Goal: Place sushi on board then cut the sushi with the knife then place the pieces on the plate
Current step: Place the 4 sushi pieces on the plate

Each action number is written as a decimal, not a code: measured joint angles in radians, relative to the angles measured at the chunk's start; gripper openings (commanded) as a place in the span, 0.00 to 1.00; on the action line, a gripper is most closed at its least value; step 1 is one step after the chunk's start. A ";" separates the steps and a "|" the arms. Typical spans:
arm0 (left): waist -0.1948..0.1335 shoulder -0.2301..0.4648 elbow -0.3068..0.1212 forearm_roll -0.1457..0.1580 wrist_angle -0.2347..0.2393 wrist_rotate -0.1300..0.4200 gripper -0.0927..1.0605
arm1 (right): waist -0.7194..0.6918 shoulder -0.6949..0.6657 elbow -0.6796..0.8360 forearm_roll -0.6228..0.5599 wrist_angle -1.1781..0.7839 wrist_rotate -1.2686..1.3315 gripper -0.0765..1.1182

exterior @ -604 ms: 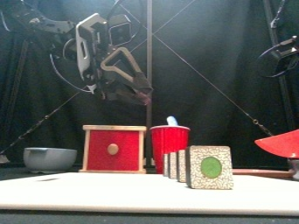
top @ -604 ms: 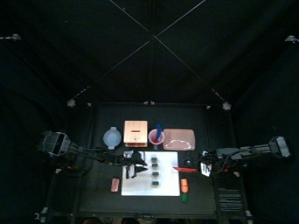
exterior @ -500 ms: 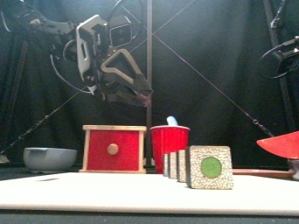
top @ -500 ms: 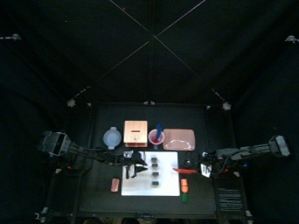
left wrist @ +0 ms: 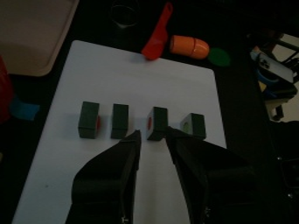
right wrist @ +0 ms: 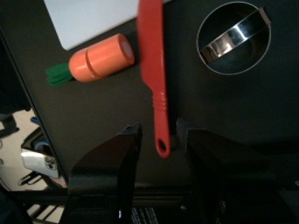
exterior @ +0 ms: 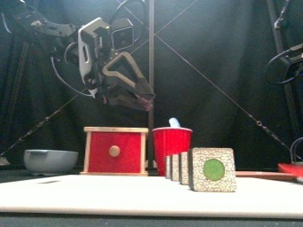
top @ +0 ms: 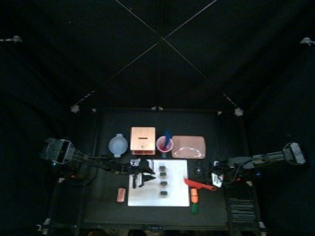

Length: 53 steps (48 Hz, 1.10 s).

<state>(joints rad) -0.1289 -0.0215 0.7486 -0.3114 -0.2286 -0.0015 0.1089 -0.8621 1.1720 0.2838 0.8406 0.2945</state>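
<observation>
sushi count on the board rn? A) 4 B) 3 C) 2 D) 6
A: the left wrist view shows four dark green sushi pieces standing in a row on the white cutting board, with a gap between each and the next.

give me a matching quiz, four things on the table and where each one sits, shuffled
1 sushi pieces
2 red knife
3 blue-grey bowl
4 red cup

a left of the wooden box in the front view
b on the white board
c beside the toy carrot
d between the wooden box and the pink tray

Pairs: 1-b, 2-c, 3-a, 4-d
</observation>
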 measured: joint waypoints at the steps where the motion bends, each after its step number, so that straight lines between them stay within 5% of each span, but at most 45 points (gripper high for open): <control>1: -0.002 0.000 0.002 0.000 0.000 0.000 0.69 | -0.003 -0.003 -0.008 -0.012 0.012 0.000 0.70; 25: 0.023 -0.014 0.072 0.000 -0.023 0.005 0.69 | -0.107 0.135 -0.201 -0.449 -0.196 0.000 0.82; 37: 0.058 -0.098 0.158 0.000 -0.058 0.002 0.69 | -0.124 0.308 -0.239 -0.486 -0.453 0.000 0.87; 53: 0.110 -0.130 0.210 0.002 -0.069 0.006 0.69 | -0.138 0.595 -0.342 -0.502 -0.653 -0.003 0.86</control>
<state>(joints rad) -0.0184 -0.1519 0.9587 -0.3099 -0.2976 0.0046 -0.0291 -0.2669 0.8299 -0.2178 0.1871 0.2915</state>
